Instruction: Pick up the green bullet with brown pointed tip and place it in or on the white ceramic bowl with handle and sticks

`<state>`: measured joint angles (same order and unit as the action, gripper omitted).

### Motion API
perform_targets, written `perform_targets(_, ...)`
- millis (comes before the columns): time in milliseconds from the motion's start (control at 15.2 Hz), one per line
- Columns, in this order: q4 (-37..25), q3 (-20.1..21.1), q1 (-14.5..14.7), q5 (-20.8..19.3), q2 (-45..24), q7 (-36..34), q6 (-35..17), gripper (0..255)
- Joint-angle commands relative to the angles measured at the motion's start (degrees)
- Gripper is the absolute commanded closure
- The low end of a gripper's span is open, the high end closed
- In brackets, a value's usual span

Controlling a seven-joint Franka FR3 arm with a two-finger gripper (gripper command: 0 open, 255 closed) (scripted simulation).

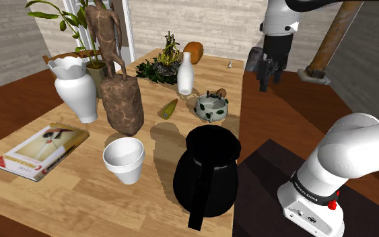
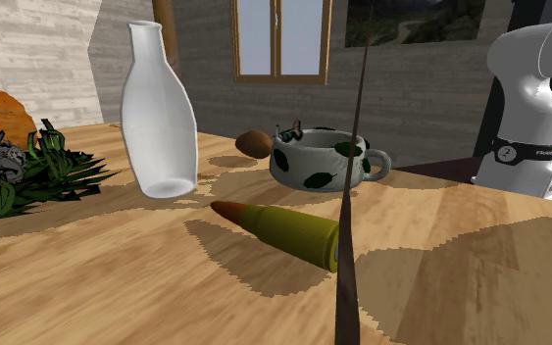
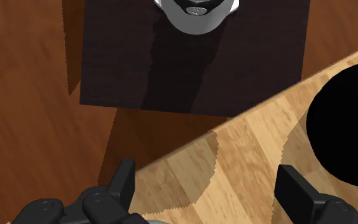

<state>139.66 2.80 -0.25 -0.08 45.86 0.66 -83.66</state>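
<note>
Shoulder view: we judge nothing done yet; the green bullet lies on the bench at nine o'clock of the spotted bowl, apart from it, while the claw hangs at the bowl's two o'clock, wide open, empty; reaching, grasping, placing remain

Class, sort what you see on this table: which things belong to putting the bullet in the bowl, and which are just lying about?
Job: green bullet, spotted bowl with handle, open gripper.
Lying about: white bottle, black jug, white cup, book, brown statue, white vase.
</note>
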Motion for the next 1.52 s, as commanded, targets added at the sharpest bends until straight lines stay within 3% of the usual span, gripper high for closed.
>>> perform_targets(0,0.0,0.0,0.0,0.0,0.0,0.0,0.0,0)
perform_targets(726,-5.3,9.4,-2.6,7.7,-20.5,-22.2,-15.7,0)
perform_targets(1452,-19.6,13.7,-4.8,6.6,-44.8,-43.1,-27.1,0)
